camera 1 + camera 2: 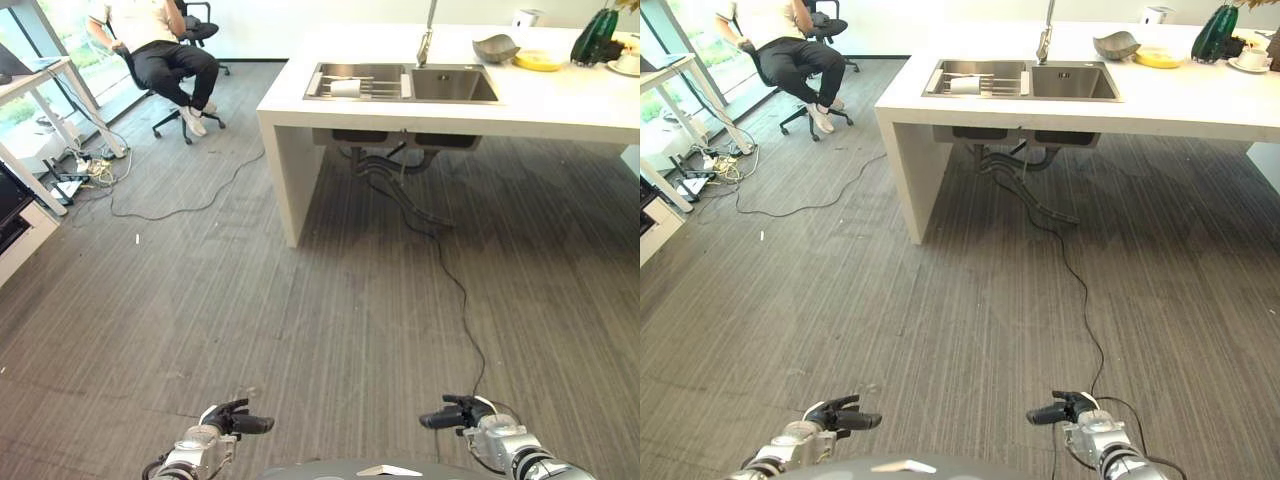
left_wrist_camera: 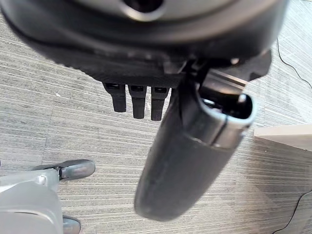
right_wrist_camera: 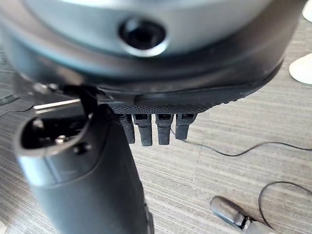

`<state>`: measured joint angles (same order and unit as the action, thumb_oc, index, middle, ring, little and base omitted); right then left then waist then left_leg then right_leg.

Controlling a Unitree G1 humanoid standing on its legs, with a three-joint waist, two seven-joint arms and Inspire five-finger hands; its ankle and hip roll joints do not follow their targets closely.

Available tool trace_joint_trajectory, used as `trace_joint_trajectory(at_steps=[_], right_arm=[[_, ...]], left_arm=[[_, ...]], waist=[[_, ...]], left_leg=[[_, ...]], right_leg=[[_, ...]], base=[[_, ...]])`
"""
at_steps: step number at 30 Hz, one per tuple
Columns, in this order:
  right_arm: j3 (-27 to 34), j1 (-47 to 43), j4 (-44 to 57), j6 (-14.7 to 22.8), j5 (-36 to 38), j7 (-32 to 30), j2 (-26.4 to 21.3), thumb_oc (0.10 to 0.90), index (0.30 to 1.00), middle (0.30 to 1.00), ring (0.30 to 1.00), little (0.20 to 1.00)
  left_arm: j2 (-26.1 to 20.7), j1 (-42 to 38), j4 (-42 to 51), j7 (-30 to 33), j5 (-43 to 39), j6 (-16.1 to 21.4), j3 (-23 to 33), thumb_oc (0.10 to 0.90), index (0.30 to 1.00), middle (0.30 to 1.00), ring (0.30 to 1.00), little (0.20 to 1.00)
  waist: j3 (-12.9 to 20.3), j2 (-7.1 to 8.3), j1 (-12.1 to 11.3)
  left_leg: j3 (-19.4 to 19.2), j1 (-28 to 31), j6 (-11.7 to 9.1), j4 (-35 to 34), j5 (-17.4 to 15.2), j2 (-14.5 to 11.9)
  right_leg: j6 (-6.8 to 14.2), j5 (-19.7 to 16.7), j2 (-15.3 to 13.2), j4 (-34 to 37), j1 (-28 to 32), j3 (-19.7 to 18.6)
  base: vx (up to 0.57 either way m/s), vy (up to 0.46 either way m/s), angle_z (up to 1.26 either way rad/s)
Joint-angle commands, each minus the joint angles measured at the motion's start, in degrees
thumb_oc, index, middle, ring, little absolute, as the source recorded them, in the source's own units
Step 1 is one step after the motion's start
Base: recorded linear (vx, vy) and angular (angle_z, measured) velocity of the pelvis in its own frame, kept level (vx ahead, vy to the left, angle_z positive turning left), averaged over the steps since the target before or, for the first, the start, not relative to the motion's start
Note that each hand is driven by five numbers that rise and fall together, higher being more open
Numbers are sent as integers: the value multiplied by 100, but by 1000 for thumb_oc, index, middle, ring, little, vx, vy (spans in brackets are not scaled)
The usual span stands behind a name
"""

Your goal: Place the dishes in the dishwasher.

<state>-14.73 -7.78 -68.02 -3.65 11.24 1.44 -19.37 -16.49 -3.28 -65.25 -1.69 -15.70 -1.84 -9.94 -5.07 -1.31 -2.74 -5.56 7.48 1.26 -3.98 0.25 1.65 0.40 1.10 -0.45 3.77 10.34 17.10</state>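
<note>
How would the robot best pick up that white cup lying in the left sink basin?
Probably from above, closing a hand round the cup's side. The white cup seems to lie on its side on a rack in the left basin of the sink, whose walls block a sideways approach. Both the left hand and the right hand are far back over the floor, holding nothing.

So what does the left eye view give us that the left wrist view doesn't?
Left eye view alone: the top of the white counter far ahead with its sink, a white cup lying in the left basin, a grey bowl and a yellow plate by the tap, a person on an office chair, and the right hand.
Left wrist view alone: a close look at the left hand, with fingers straight and holding nothing.
Both: the left hand, the grey floor and the white counter's leg.
</note>
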Motion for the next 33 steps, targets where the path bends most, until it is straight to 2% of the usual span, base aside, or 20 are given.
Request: trace_joint_trajectory(at_steps=[1, 9, 17, 25, 33], right_arm=[[108, -245, 205, 184, -132, -27, -330, 800, 900, 900, 900, 900], [193, -128, 136, 195, -143, -85, -297, 800, 900, 900, 900, 900], [351, 0, -551, 172, -138, -189, -200, 800, 900, 900, 900, 900], [409, 160, -464, 247, -6, -308, -60, 800, 900, 900, 900, 900], [373, 146, -271, 275, 56, -342, 36, 800, 900, 900, 900, 900]], left_arm=[[-140, -462, 271, 21, -62, 250, 31, 800, 900, 900, 900, 900], [-106, -348, 412, 90, 59, 267, -46, 800, 900, 900, 900, 900], [106, -327, -185, 74, 423, 222, -212, 800, 900, 900, 900, 900], [226, -246, -395, 207, 410, 267, -122, 800, 900, 900, 900, 900], [224, -282, -46, 228, 41, 333, -69, 800, 900, 900, 900, 900]], waist=[[46, -10, -125], [47, -18, -114], [39, -43, -43], [89, -54, -9], [100, -31, 15]], left_leg=[[-187, -3, -667, -102, -50, -602], [-180, 9, -650, -102, -75, -580], [-170, -65, -640, -102, -48, -563], [-248, -20, -635, -102, -98, -553], [-344, 15, -648, -102, -114, -579]], right_leg=[[895, -184, -667, 123, -274, 175], [895, -193, -674, 123, -264, 154], [908, -230, -690, 123, -369, 155], [910, -223, -695, 123, -372, 128], [934, -253, -713, 123, -373, 144]], base=[[0, 0, 0], [0, 0, 0], [0, 0, 0], [12, 1, -1], [6, -1, -7]])
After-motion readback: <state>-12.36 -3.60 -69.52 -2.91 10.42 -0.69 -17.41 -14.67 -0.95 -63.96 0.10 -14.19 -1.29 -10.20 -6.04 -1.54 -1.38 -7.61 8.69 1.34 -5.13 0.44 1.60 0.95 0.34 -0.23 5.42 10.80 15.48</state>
